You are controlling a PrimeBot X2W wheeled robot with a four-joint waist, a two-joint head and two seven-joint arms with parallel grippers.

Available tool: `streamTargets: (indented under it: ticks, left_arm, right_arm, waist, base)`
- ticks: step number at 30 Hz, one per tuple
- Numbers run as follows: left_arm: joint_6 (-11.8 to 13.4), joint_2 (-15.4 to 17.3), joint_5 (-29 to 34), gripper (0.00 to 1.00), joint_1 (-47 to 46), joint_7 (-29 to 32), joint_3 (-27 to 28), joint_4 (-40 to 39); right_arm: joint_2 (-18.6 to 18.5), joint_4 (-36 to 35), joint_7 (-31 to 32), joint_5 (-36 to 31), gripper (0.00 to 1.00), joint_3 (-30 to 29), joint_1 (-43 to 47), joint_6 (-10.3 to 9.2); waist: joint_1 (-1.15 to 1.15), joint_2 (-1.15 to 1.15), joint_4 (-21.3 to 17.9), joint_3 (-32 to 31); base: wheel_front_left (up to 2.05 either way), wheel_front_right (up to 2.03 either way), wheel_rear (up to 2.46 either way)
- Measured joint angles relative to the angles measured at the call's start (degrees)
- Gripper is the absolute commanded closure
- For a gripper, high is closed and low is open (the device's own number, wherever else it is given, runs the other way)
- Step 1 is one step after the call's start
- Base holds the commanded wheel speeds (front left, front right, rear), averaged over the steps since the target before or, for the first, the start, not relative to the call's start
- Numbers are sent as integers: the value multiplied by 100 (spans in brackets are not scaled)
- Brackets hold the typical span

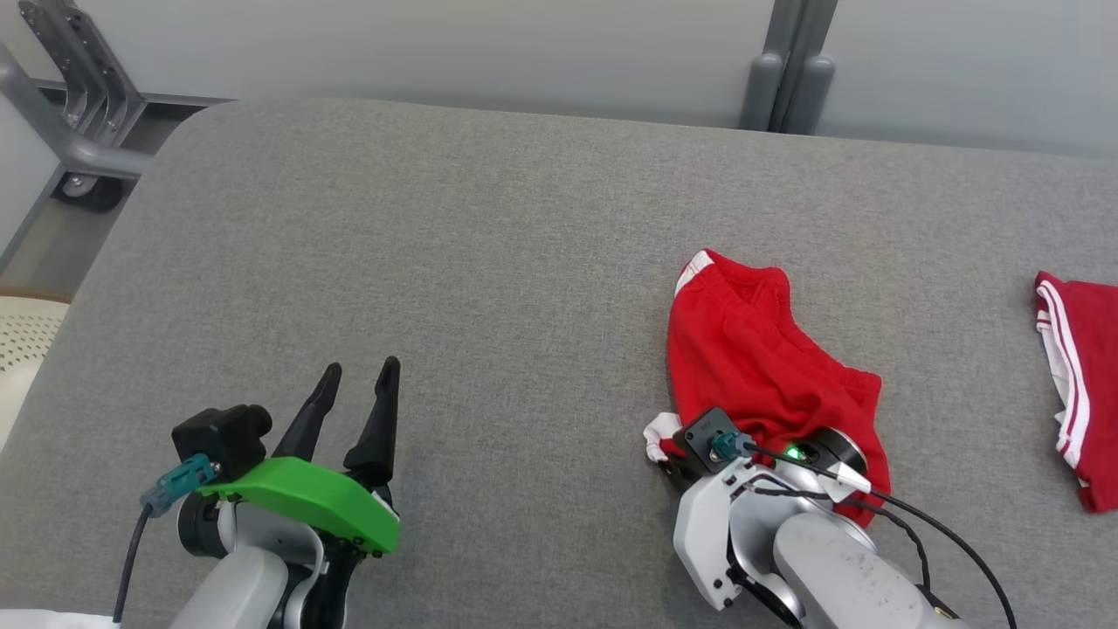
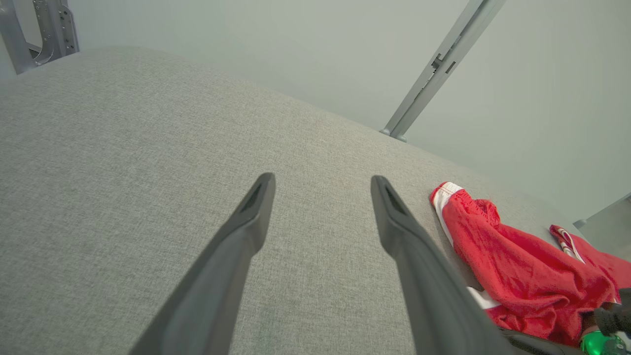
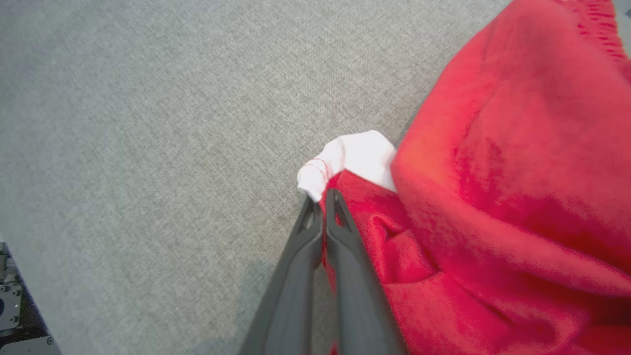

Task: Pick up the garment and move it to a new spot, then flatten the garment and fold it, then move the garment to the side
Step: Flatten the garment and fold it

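- Your garment (image 1: pixel 751 367): red shorts, white trim, crumpled right of centre on the grey surface (image 1: pixel 489 262).
- Right gripper (image 3: pixel 324 197): jaws pinched shut on its near edge, beside a white corner.
- Left gripper (image 1: pixel 361 369): jaws wide apart, holding nothing.
- Second red piece (image 1: pixel 1079 384) cut off at the head view's right edge.

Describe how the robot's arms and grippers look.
The left gripper and right gripper each have two long, dark fingers. Both arms are pale grey. The left wrist wears a green cover; each wrist carries a black camera block with a teal plug and black cable.
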Motion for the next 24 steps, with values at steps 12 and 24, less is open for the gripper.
streamTargets:
  ticks: [12,24]
  left_arm:
    - [36,237,0,0,177,-5,250,-177]
    - [41,371,186,0,149,313,-65,-508]
  right_arm:
    - [-103,-1358,-258,933,100,-713,33,142]
    - [-1011,-2340,270,2061,100,-1573,1567,193]
  waist:
    - [0,0,-494,31]
    - [0,0,-1362,75]
  base:
    - [0,0,0]
    - [0,0,0]
